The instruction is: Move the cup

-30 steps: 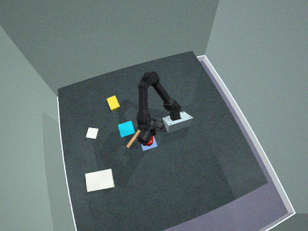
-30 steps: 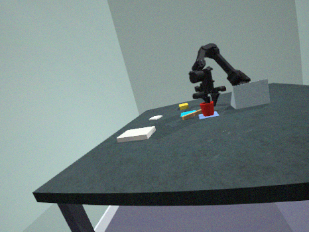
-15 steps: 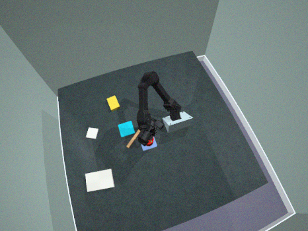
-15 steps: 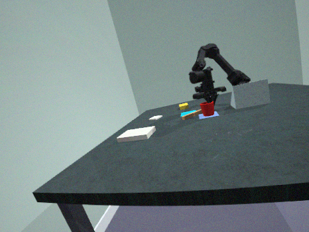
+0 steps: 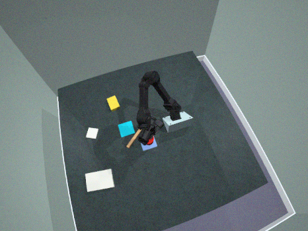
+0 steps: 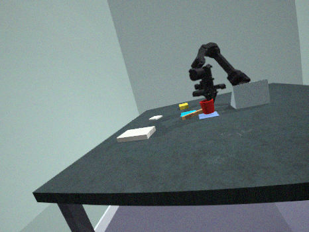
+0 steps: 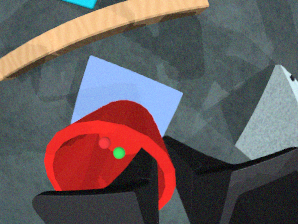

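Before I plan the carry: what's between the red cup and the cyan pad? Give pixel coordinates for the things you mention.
A straight tan wooden strip (image 5: 133, 138) (image 6: 191, 115) (image 7: 107, 26) lies between the red cup (image 5: 150, 141) (image 6: 207, 107) (image 7: 127, 111) and the square cyan pad (image 5: 126, 129) (image 6: 188, 113) (image 7: 82, 2); the top view shows it.
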Motion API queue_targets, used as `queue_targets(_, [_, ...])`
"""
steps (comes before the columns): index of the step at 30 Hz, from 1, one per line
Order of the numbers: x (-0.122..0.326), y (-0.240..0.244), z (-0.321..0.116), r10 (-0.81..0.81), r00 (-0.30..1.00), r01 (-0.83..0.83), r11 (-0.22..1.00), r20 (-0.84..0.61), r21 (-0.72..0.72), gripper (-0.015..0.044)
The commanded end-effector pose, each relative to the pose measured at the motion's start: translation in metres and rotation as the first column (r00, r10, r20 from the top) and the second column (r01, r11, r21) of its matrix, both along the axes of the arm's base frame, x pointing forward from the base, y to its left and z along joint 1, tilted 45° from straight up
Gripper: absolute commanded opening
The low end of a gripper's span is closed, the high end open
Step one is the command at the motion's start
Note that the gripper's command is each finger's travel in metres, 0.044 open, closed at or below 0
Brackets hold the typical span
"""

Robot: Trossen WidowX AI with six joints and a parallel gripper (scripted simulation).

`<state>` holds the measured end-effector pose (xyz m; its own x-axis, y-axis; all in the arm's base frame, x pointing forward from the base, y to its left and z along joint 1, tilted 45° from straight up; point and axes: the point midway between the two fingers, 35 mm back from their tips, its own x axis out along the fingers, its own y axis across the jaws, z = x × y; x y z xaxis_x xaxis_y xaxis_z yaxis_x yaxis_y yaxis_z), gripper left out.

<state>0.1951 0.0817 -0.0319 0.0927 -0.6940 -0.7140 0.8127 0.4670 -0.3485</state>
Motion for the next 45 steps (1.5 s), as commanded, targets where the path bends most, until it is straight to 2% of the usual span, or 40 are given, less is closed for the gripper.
queue_targets(1, [0.000, 0.012, 0.011, -0.002, 1.000, 0.002, 1.000, 0.006, 0.008, 0.0000])
queue_targets(7, [-0.003, 0.022, 0.023, 0.000, 1.000, 0.000, 1.000, 0.005, 0.006, 0.0000])
queue_targets(31, [-0.002, 0.020, 0.023, 0.005, 1.000, -0.005, 1.000, 0.002, 0.002, 0.0000])
queue_targets(45, [0.018, 0.008, 0.039, 0.002, 1.000, -0.002, 1.000, 0.005, 0.004, 0.0000])
